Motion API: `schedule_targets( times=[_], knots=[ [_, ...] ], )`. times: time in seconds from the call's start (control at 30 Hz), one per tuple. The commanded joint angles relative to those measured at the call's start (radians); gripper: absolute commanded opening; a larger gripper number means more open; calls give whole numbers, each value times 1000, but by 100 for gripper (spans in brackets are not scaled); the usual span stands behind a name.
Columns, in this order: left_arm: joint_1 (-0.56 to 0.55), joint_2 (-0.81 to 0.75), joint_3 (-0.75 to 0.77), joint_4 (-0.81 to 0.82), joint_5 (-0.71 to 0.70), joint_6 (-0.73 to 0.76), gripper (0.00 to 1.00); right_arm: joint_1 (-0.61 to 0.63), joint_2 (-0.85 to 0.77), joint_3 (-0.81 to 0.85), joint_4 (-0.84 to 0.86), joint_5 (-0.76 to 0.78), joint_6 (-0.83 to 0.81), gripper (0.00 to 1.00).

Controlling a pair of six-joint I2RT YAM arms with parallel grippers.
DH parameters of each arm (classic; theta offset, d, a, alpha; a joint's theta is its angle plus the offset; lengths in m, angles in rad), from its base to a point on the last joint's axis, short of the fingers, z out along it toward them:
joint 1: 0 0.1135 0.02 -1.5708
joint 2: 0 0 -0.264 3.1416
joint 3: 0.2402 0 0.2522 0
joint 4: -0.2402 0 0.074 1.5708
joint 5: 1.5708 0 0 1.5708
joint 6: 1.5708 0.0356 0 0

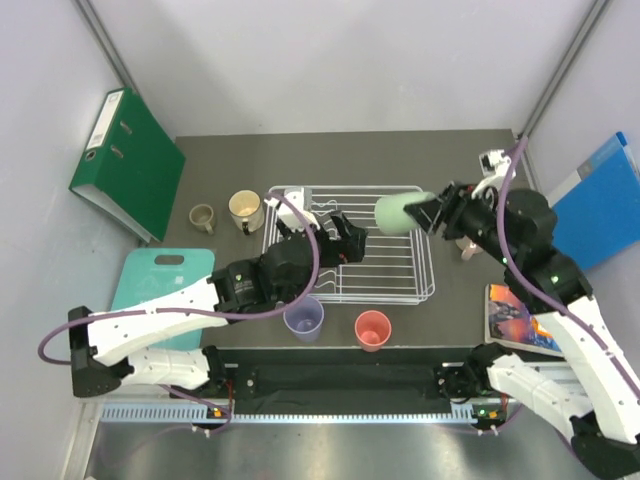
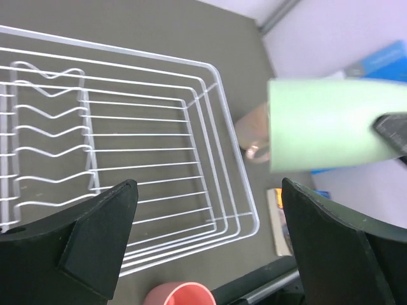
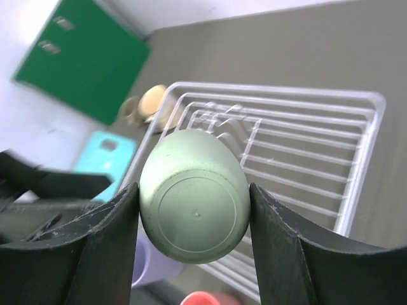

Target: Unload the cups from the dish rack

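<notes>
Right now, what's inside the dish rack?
No cups seen inside the dish rack: only bare wires and zigzag slots. The mint-green cup is in the right gripper, over the far right corner. The left gripper hides part of the near left side.

Even, diffuse overhead light; soft shadows on the dark grey worktop (image 1: 460,160). Left wrist view: pale mint-green plastic cup (image 2: 324,124) blurred, washed out. Right wrist view: green lever-arch binder (image 3: 82,63) out of focus.
</notes>
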Motion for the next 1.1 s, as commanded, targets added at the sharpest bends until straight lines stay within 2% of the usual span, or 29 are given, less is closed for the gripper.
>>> schedule_targets(
  times=[0.0,0.03,0.3,0.4,0.63,0.8,0.9,0.93,1.07],
  knots=[
    [10,-91,-132,371,93,16,99,-48,-80,-147,198,-256,158,0],
    [13,-109,-166,434,113,7,99,-50,-107,-168,221,-276,175,0],
    [38,-157,-251,616,226,-42,99,-65,-175,-355,455,-411,356,0],
    [41,-151,-254,617,274,-67,99,-73,-192,-397,560,-446,411,0],
    [41,-163,-258,570,305,-107,99,-87,-212,-403,601,-419,424,0],
    [41,-181,-274,567,312,-116,99,-90,-187,-409,650,-462,451,0],
    [42,-175,-277,600,358,-114,99,-94,-147,-452,765,-540,529,0],
    [44,-167,-277,611,392,-116,98,-96,-137,-471,880,-564,563,0],
    [53,-146,-280,678,464,-137,95,-99,-83,-547,1103,-641,726,0]
  ],
)
